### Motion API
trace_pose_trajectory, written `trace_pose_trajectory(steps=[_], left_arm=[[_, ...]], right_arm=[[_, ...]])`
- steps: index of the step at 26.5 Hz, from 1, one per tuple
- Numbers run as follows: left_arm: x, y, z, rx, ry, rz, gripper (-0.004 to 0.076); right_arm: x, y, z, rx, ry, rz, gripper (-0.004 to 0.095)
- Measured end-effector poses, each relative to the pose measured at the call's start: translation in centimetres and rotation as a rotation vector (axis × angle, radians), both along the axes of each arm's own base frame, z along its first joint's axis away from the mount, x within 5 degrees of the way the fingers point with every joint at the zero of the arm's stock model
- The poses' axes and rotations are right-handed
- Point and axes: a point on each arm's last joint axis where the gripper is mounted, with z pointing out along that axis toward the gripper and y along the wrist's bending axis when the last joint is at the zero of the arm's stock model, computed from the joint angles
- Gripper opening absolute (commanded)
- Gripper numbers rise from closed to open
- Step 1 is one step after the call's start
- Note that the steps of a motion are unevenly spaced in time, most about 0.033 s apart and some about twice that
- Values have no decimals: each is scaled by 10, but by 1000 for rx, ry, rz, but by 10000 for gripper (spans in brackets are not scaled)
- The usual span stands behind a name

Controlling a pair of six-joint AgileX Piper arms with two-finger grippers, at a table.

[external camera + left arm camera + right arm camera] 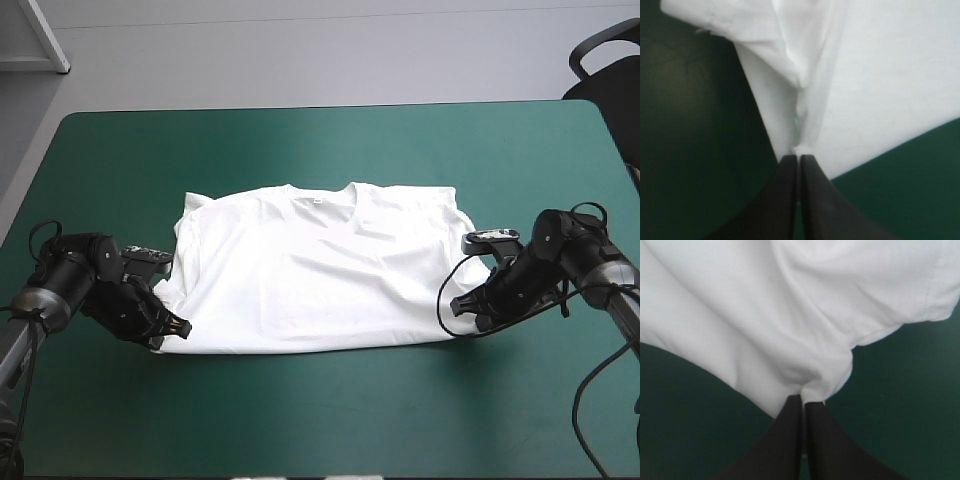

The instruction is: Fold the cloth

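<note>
The white T-shirt (315, 270) lies spread on the teal-green table, collar toward the far edge, its sleeves tucked in. My left gripper (172, 330) is at the shirt's near left corner, shut on the T-shirt. In the left wrist view the cloth (875, 85) bunches into a fold right at the tips of the left gripper (800, 157). My right gripper (458, 306) is at the near right corner. The right wrist view shows the right gripper (803, 399) pinching a puckered edge of the T-shirt (770, 305).
A black chair (608, 70) stands beyond the table's far right corner. Teal-green cover (330, 410) lies bare between the shirt and the near edge, and more is bare toward the far edge.
</note>
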Motion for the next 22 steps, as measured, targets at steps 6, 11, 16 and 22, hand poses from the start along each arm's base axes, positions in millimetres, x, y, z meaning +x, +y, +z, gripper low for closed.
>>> trace_pose_trajectory(steps=[6,11,16,22], left_arm=[[1,0,-1,3,-15,1,282],[5,0,0,-5,-50,7,513],[19,-2,22,-25,-152,17,540],[45,-6,93,-69,-402,38,540]], right_arm=[[4,1,0,15,-53,4,408],[12,1,6,17,-128,-10,513],[29,3,39,30,-253,-12,513],[45,5,103,53,-448,-3,511]])
